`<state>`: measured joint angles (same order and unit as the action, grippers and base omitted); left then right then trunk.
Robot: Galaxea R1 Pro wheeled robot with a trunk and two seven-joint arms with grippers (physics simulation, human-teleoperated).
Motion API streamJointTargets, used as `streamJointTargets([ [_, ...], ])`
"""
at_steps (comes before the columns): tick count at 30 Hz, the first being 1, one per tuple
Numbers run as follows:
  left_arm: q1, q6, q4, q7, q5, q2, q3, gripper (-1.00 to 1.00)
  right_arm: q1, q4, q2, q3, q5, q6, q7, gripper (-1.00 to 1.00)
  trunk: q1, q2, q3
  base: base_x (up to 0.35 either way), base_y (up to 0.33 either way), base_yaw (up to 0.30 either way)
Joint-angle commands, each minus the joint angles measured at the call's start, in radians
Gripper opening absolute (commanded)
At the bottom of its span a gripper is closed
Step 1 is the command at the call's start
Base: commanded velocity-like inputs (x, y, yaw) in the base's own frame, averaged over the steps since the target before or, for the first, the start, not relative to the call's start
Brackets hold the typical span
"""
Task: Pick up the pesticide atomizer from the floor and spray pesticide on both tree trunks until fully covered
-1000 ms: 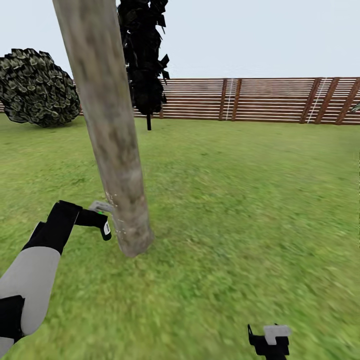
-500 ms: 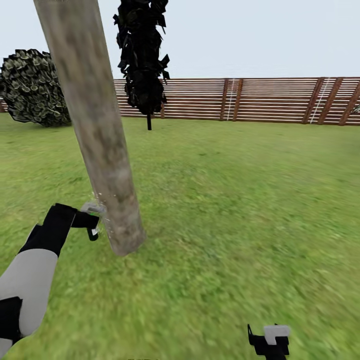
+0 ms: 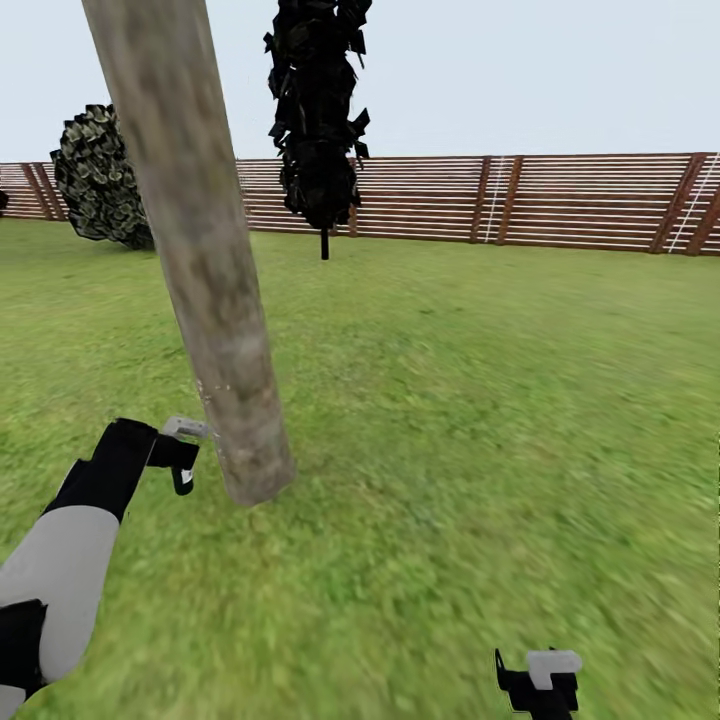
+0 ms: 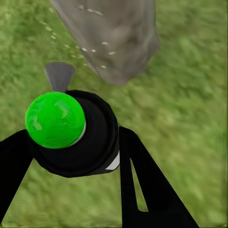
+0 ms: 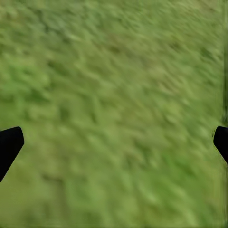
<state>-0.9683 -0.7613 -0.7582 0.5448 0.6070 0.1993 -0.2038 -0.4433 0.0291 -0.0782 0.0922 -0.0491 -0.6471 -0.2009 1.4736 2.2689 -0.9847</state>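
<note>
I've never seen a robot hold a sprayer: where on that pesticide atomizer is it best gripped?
Around its round dark body, one finger on each side, as the left gripper holds the pesticide atomizer. That likely leaves the green cap and grey nozzle free to face the tree trunk.

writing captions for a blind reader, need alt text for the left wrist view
The left gripper holds the pesticide atomizer, whose cap dot glows green, its nozzle aimed at the base of a mottled tree trunk standing in the lawn.
</note>
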Motion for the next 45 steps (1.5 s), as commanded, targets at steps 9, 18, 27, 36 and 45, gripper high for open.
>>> streamJointTargets([
  [9, 0.005, 0.0, 0.043, -0.061, -0.012, -0.011, -0.003, -1.0, 0.0, 0.0, 0.002, 0.001, 0.0, 0.0, 0.0, 1.0, 0.0, 0.0, 0.0, 0.085, -0.272, 0.147],
  [18, 0.047, 0.011, 0.044, -0.063, -0.02, -0.013, -0.082, -1.0, 0.0, 0.0, 0.003, 0.001, 0.0, 0.0, 0.0, 1.0, 0.0, 0.0, 0.0, 0.001, -0.272, 0.241],
  [27, 0.049, 0.01, 0.036, -0.082, -0.022, -0.072, -0.085, -1.0, 0.0, 0.0, -0.001, 0.001, 0.0, 0.0, 0.0, 1.0, 0.0, 0.0, 0.0, 0.071, -0.267, 0.008],
  [36, 0.066, 0.011, 0.042, -0.088, -0.019, -0.004, -0.091, -1.0, 0.0, 0.0, -0.002, 0.0, 0.0, 0.001, 0.0, 1.0, 0.0, 0.0, 0.0, 0.105, -0.097, 0.0],
  [45, 0.115, 0.025, 0.081, -0.091, -0.029, -0.035, -0.087, -1.0, 0.0, 0.0, 0.0, 0.001, 0.0, 0.001, 0.0, 1.0, 0.0, 0.0, 0.0, 0.0, 0.0, 0.035],
])
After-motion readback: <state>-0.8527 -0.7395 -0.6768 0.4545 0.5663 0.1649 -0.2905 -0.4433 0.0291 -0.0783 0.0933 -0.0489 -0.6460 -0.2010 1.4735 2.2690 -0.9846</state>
